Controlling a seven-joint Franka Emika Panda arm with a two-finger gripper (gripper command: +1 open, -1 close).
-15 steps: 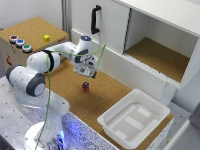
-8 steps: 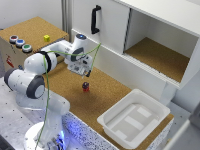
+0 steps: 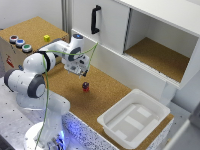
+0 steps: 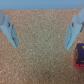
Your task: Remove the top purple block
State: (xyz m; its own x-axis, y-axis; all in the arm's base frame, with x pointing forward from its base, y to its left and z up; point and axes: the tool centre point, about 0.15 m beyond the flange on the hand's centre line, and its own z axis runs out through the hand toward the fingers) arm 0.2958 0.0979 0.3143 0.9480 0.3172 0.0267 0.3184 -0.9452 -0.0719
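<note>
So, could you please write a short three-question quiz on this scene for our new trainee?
1. True or false: the gripper already holds the top purple block.
2. What does that block sit on? A) the red block B) the white tray C) the small yellow cube
3. How do the jaws stand in the wrist view?

Key: 1 false; 2 A; 3 open, spread apart over the cork.

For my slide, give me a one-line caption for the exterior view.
Panda arm's open gripper hovers above a purple block stacked on a red block on the cork table.
</note>
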